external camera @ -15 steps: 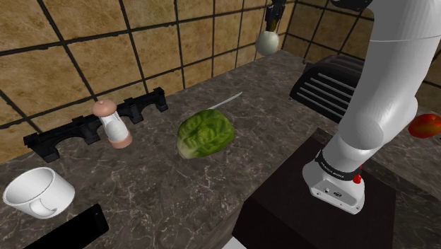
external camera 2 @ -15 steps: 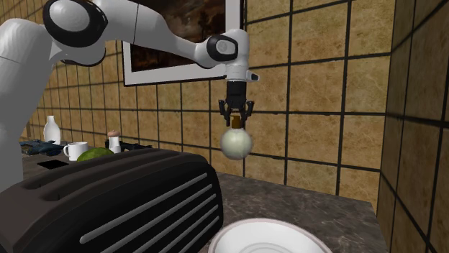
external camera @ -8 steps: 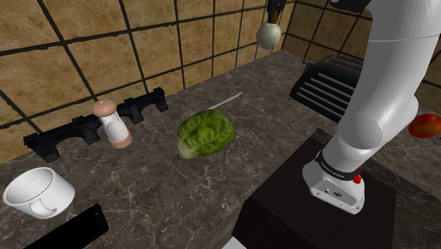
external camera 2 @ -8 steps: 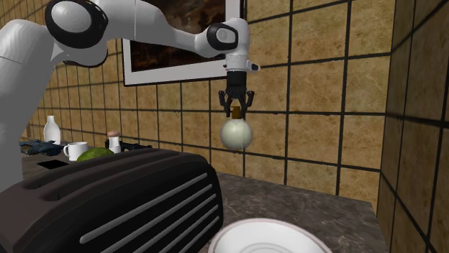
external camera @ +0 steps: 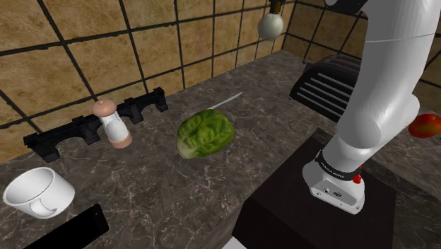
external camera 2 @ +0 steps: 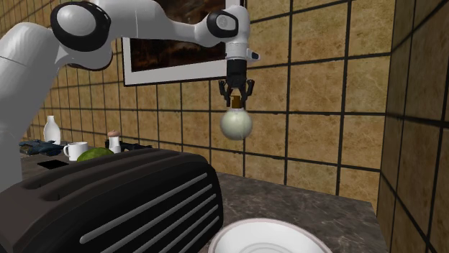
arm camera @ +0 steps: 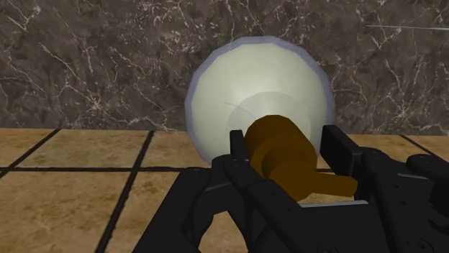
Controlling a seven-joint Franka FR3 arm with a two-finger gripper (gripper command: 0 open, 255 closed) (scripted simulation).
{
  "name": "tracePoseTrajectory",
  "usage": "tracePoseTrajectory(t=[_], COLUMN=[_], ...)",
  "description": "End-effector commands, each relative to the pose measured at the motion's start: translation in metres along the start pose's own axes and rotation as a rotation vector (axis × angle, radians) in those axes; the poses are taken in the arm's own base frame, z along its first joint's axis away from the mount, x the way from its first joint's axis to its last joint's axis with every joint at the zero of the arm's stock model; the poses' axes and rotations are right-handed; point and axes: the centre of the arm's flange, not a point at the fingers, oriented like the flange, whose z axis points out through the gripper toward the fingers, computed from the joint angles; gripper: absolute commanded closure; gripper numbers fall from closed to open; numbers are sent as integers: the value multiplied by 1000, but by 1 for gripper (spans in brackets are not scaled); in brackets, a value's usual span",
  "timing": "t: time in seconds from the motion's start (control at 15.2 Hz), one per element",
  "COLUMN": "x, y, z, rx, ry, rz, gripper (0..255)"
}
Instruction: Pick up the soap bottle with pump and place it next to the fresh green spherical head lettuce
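The soap bottle point(external camera: 270, 26) is a round pale globe with a brown pump top point(arm camera: 280, 154). It hangs high above the dark marble counter, close to the tiled wall. My black gripper point(external camera 2: 236, 97) is shut on the pump, and the globe point(external camera 2: 236, 124) dangles below the fingers point(arm camera: 338, 147). In the wrist view the bottle point(arm camera: 259, 86) sits just past the gripper point(arm camera: 284, 140). The green lettuce head point(external camera: 206, 134) lies on the counter, far down and toward the shoulder view's left of the bottle. It also peeks out behind the toaster point(external camera 2: 93, 154).
A black toaster point(external camera: 328, 85) stands below the gripper beside the stand point(external camera: 318, 205). A pink-capped shaker point(external camera: 113, 124), a black rack point(external camera: 92, 124) and a white mug point(external camera: 39, 192) are left of the lettuce. A white plate point(external camera 2: 270, 237) lies near the toaster.
The gripper has risen with the soap bottle in it, carrying it higher along the tiled wall. Nothing on the counter has moved.
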Motion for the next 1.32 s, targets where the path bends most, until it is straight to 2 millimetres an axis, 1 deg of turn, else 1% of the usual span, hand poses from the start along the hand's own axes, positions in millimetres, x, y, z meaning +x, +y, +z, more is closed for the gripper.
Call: tracePoseTrajectory(t=[0.0,0.2,0.26,1.25], x=[0,0,0,-93], y=[0,-1,-1,-175], z=[-12,-28,-29,-25], rx=[0,0,0,0], ry=[0,0,0,0], rz=[0,0,0,0], gripper=[255,255,255,255])
